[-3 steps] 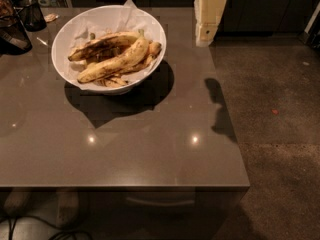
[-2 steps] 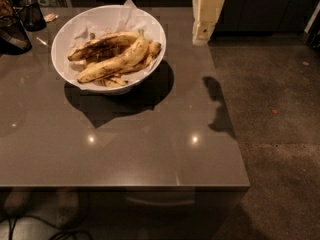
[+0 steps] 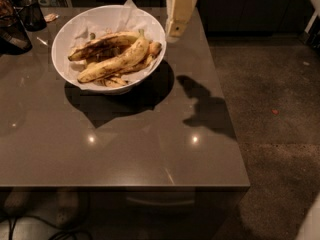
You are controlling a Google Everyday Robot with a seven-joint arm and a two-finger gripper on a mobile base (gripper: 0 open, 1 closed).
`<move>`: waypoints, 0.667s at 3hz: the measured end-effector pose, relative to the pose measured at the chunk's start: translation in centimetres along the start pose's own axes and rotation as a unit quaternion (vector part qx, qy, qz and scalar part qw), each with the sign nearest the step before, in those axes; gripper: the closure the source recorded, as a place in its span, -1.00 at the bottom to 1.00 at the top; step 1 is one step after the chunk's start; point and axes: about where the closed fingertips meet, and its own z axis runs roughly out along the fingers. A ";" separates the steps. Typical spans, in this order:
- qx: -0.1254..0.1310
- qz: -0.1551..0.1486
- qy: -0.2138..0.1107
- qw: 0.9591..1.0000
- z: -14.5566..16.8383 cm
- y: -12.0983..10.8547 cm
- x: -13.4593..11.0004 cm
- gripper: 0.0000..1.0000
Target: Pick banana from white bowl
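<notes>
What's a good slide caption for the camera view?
Cream claw hovers beside wide glossy white bowl holding plump speckled yellow banana on grey-brown table.

The gripper (image 3: 175,29), at two o'clock from the white bowl (image 3: 59,59), runs off the top edge, so whatever carries it is out of view. The banana (image 3: 119,60) covers most of the thinner bananas (image 3: 112,81) under it, at six o'clock in the bowl. At ten o'clock on the table (image 3: 125,149), dark objects (image 3: 17,26) are cut by the left edge and too dim to name.
</notes>
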 end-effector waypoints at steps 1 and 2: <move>-0.021 -0.007 -0.012 1.000 1.6 0.1 -1.7 -0.82; -0.049 -0.010 -0.006 0.999 4.0 0.4 -3.0 -0.70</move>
